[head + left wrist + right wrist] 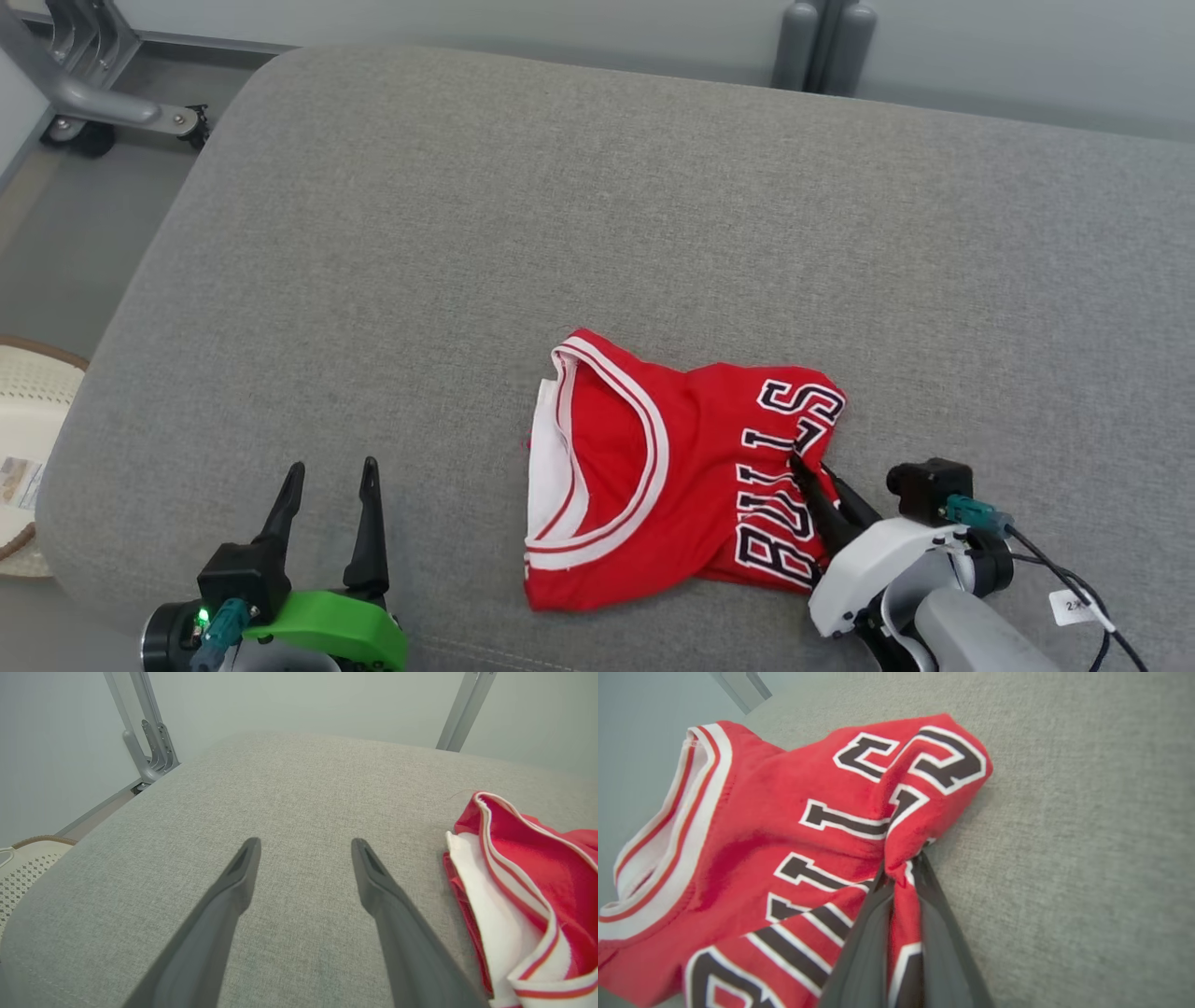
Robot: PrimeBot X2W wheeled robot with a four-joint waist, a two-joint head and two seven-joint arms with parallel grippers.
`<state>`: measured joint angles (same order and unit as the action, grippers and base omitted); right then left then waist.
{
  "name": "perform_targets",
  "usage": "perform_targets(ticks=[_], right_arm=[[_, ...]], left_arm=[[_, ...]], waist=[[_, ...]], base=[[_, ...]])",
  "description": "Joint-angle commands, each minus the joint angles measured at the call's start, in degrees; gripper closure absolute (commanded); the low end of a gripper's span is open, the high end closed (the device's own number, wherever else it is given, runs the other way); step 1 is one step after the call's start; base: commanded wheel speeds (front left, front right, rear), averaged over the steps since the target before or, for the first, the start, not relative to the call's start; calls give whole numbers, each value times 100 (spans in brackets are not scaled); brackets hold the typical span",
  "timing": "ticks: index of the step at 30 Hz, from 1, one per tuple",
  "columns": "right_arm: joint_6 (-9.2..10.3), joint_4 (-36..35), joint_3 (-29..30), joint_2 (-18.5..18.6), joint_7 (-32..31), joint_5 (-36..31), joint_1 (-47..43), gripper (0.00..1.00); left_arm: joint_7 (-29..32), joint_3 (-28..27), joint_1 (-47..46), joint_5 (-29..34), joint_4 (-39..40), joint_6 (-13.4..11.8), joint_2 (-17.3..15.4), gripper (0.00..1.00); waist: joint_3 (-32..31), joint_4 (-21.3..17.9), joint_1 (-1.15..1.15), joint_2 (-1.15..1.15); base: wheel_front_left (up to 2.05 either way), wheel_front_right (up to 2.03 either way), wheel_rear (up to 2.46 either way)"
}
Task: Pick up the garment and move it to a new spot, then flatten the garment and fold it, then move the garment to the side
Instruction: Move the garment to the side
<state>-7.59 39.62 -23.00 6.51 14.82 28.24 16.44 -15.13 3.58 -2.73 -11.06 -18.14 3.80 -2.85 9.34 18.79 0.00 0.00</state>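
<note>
My right gripper (803, 465) clenches a fold of the red jersey (653, 485), bunched just left of it on the grey cushion (597, 187); my left gripper (331, 469) hangs spread. Not a pickup step, I judge: next, release the jersey on the cushion.

Layout on the cushion

The garment (672, 467) lies on the cushion (560, 233), toward 5 o'clock from its middle. The right gripper (799, 462) meets the garment's 3 o'clock edge; the left gripper (333, 465) is at its 9 o'clock, well apart
</note>
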Motion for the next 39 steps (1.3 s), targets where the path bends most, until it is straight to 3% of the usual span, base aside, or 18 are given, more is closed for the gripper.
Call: perform_targets(ticks=[1, 4, 18, 24, 31, 39], right_arm=[[23, 114, 112, 184, 8, 19, -19, 100], [22, 88, 344, 230, 23, -68, 89, 100], [16, -150, 841, 69, 34, -316, -324, 100], [15, -218, 923, 66, 34, -304, -535, 100], [15, -328, 850, -17, 34, -245, -495, 100], [15, -343, 724, 123, 35, -429, 386, 100]], left_arm=[[2, -5, -65, 8, 26, 22, -16, 0], [2, 23, -58, 120, 43, 68, -13, 0], [1, 164, -119, 115, -67, 125, -15, 0], [1, 343, -207, 67, -22, 156, -16, 0], [2, 515, -330, -16, 23, 178, -17, 0], [1, 705, -625, 78, 84, 236, -24, 0]], waist=[[-63, -168, 0, 0], [-166, -490, 0, 0], [-557, -3116, 0, 0], [-538, -3810, 0, 0], [-330, -4132, 0, 0], [273, -3639, 0, 0]], base=[[0, 0, 0], [0, 0, 0], [0, 0, 0], [0, 0, 0], [0, 0, 0], [0, 0, 0]])
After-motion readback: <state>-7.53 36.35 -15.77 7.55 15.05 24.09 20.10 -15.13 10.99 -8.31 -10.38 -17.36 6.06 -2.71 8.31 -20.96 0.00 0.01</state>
